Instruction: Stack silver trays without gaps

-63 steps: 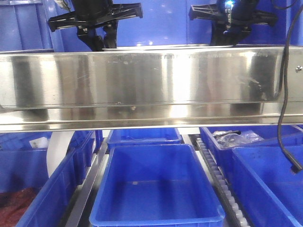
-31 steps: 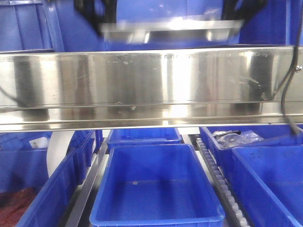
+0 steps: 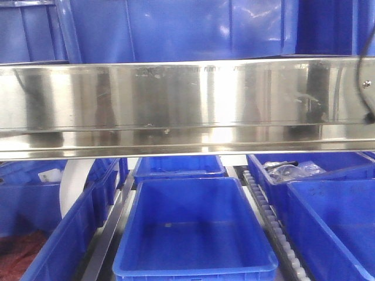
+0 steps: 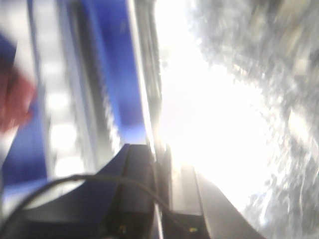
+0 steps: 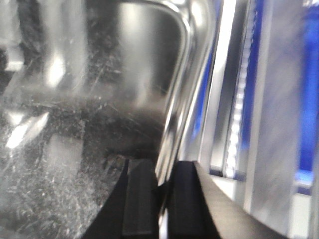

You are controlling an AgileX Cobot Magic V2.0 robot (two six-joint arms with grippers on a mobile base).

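Neither arm nor any silver tray shows in the front view. In the left wrist view a silver tray (image 4: pixel 239 99) fills the right side, washed out by glare, and my left gripper (image 4: pixel 162 164) is shut on its rim. The right wrist view shows a scratched silver tray (image 5: pixel 89 99) on the left with its rounded corner at the top. My right gripper (image 5: pixel 163 174) is shut on that tray's rolled rim, one finger inside and one outside. I cannot tell whether other trays lie below.
A long reflective steel shelf band (image 3: pixel 187 99) crosses the front view. Below it stand deep blue bins at the centre (image 3: pixel 193 234), left (image 3: pixel 53 234) and right (image 3: pixel 328 222), with a roller strip (image 3: pixel 275 234) between them. More blue bins (image 3: pixel 176 29) stand behind, and a black cable (image 3: pixel 366 88) hangs at the right.
Both grippers stood above the shelf band a second ago. They rose with a silver tray between them and have now left the top of the front view.
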